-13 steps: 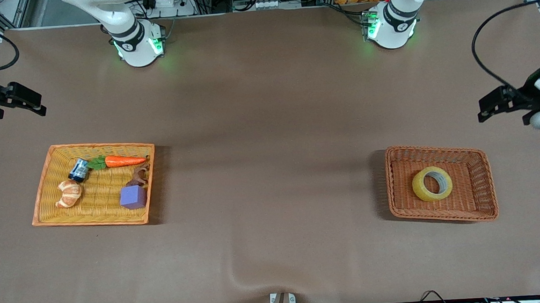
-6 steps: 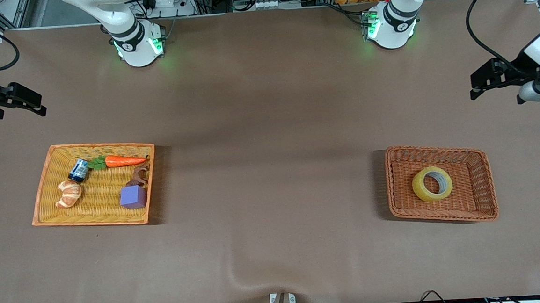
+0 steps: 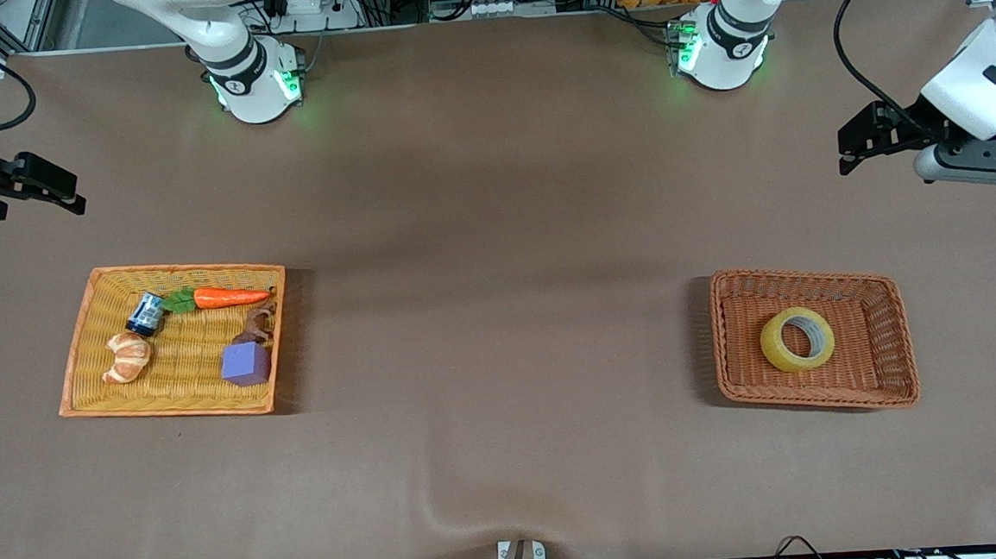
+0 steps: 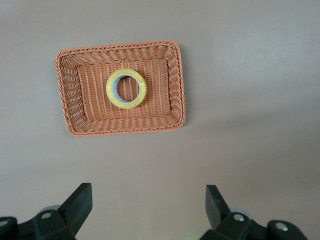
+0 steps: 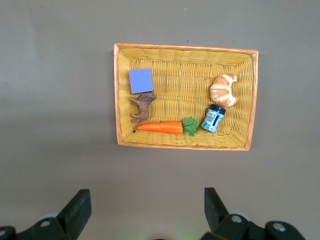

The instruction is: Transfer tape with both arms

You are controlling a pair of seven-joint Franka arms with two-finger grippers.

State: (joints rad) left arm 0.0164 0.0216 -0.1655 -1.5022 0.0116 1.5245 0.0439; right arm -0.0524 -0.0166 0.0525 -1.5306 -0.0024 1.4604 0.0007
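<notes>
- Brown cloth over a wide table (image 3: pixel 495 228), cluttered shelving along the edge where the arm bases stand.
- Landmark for everything: red basket (image 3: pixel 895 333) toward the left arm's end of the table.
- Tape (image 3: pixel 796 339) lying flat inside the red basket, near its middle, hole up; seen likewise from the left wrist (image 4: pixel 126 88), untouched.
- Left gripper (image 3: pixel 865 138) hovering high over bare cloth, between the red basket and the left arm's base, toward the table's end; fingers spread wide, holding nothing, as the left wrist view confirms (image 4: pixel 148 210).
- Changed over the last second: left gripper swung up and inward from the table's very end, drawing away from the space over the red basket; tape and basket unmoved.
- Reading of that: approach, descent and grasp of the first pick not yet started.
- Right gripper (image 3: pixel 47 184) waiting well apart from the red basket, over bare cloth at the right arm's end, unchanged; fingers apart and empty in the right wrist view (image 5: pixel 145 210).
- Yellow basket (image 3: pixel 79 357) also well apart from the red basket, holding a carrot (image 3: pixel 229 297), croissant (image 3: pixel 127 357), purple cube (image 3: pixel 245 363), small jar (image 3: pixel 145 314) and a brown figure (image 3: pixel 255 325).
- Likely next need: centre over the tape, then lower with one finger inside the ring or both across its rim.
</notes>
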